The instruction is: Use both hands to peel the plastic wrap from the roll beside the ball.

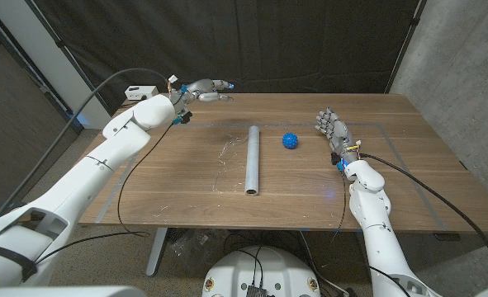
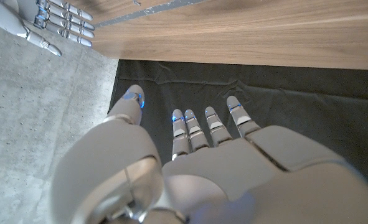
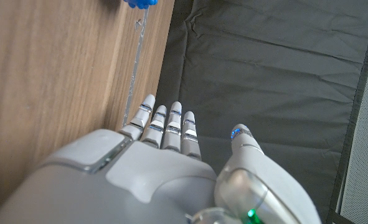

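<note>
The roll (image 1: 252,160) is seen lying mid-table (image 1: 409,157), with the blue ball (image 1: 290,140) just beside it. The left hand (image 1: 204,91) is raised at the far left edge, the right hand (image 1: 332,130) set beyond the ball; both are released, nothing grasped.
</note>
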`<state>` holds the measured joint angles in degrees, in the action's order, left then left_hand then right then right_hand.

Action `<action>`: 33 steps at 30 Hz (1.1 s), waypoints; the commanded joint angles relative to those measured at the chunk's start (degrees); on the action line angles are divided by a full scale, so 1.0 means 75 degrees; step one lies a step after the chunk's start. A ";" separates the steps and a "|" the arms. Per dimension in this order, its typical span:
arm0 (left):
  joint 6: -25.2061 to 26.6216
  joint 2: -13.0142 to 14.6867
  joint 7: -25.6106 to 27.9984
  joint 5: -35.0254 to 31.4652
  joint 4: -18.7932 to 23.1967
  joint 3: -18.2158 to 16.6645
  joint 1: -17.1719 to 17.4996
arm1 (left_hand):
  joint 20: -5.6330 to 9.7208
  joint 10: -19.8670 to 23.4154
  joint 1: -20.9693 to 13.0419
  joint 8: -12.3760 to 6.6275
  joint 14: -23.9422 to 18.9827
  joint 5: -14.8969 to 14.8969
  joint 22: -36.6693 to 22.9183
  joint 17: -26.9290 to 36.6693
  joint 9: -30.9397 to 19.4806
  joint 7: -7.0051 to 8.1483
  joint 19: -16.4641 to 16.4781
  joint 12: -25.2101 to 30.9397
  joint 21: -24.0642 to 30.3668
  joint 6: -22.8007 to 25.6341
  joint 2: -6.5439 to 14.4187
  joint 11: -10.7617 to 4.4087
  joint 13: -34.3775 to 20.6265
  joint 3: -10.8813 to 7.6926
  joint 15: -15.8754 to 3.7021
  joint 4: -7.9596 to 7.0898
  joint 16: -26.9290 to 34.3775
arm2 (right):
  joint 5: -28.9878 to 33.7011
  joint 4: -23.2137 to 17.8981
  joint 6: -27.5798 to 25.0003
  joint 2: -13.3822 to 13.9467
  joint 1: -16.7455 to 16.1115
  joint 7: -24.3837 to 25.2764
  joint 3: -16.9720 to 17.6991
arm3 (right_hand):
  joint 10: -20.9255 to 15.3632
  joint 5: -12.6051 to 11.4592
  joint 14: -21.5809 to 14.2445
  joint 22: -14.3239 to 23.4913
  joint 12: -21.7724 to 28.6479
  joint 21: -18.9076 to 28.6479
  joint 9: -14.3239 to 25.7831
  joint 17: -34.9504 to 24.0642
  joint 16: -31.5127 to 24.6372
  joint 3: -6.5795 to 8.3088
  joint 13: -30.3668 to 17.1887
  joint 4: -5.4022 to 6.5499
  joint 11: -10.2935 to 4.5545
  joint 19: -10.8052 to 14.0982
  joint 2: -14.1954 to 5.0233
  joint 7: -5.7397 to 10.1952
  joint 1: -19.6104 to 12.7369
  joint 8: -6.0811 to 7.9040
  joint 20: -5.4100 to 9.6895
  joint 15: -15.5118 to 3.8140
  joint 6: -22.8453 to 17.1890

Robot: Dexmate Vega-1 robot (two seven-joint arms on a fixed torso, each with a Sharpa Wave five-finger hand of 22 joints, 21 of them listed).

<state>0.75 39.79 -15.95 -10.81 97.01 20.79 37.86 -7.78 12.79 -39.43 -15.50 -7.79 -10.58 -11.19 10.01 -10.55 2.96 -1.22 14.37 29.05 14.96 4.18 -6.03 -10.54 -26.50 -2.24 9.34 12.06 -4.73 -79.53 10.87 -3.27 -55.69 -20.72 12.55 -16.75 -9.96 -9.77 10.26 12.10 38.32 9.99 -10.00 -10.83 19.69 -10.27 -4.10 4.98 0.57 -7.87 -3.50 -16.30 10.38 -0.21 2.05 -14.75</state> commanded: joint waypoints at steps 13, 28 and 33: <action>-0.1168 0.0361 -0.1774 -0.1373 0.0273 0.0489 -0.0850 | -0.0053 -0.0238 -0.0513 0.0266 0.0146 -0.0048 0.0003 0.0014 -0.0021 0.0152 0.0032 -0.0231 -0.0012 -0.0242 -0.0256 -0.0074 -0.0024 0.0032 0.0019 0.0110 -0.0138 | 0.0421 -0.0885 0.0222 -0.0613 -0.0698 0.0326 -0.0092 | -0.0135 -0.0057 -0.0051 0.0034 0.0042 -0.0050 0.0040 -0.0014 -0.0022 0.0021 -0.0043 -0.0036 0.0011 0.0075 -0.0008 -0.0006 -0.0032 0.0053 -0.0005 0.0005 -0.0058; -0.2056 0.0416 -0.2614 -0.2122 0.0477 0.0745 -0.1299 | 0.0026 -0.0232 -0.0981 0.0370 0.0347 -0.0148 0.0015 0.0025 -0.0046 0.0399 -0.0009 -0.0301 -0.0097 -0.0252 -0.0643 -0.0396 -0.0051 0.0160 0.0019 0.0080 -0.0192 | 0.0637 -0.0931 0.0497 -0.0900 -0.0868 0.0536 -0.0170 | -0.0145 -0.0059 -0.0084 0.0035 0.0039 -0.0076 0.0040 -0.0011 -0.0017 0.0031 -0.0043 -0.0036 0.0013 0.0089 -0.0003 -0.0013 -0.0017 0.0050 -0.0011 -0.0006 -0.0064; -0.2276 0.0416 -0.2824 -0.2382 0.0611 0.0791 -0.1355 | 0.0045 -0.0256 -0.1050 0.0388 0.0404 -0.0167 0.0015 0.0027 -0.0050 0.0441 -0.0001 -0.0319 -0.0105 -0.0267 -0.0691 -0.0459 -0.0056 0.0180 0.0021 0.0071 -0.0204 | 0.0681 -0.0883 0.0569 -0.0944 -0.0863 0.0567 -0.0182 | -0.0146 -0.0059 -0.0090 0.0035 0.0038 -0.0084 0.0040 -0.0012 -0.0016 0.0033 -0.0043 -0.0032 0.0010 0.0091 -0.0003 -0.0016 -0.0008 0.0049 -0.0010 0.0004 -0.0065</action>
<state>-10.51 42.78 -31.54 -23.22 100.02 25.74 29.29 -7.77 10.82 -46.77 -12.70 -4.95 -11.26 -10.92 10.00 -10.82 5.73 -1.23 11.97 28.38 12.80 -1.04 -8.85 -10.81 -25.45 -2.12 9.88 10.77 -0.58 -85.98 13.91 -8.66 -61.27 -17.29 11.65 -17.37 -10.18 -9.77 10.26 12.10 37.89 9.98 -9.99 -10.83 19.69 -10.27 -4.10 5.00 0.79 -7.87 -3.49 -16.30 10.38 -0.42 2.05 -14.73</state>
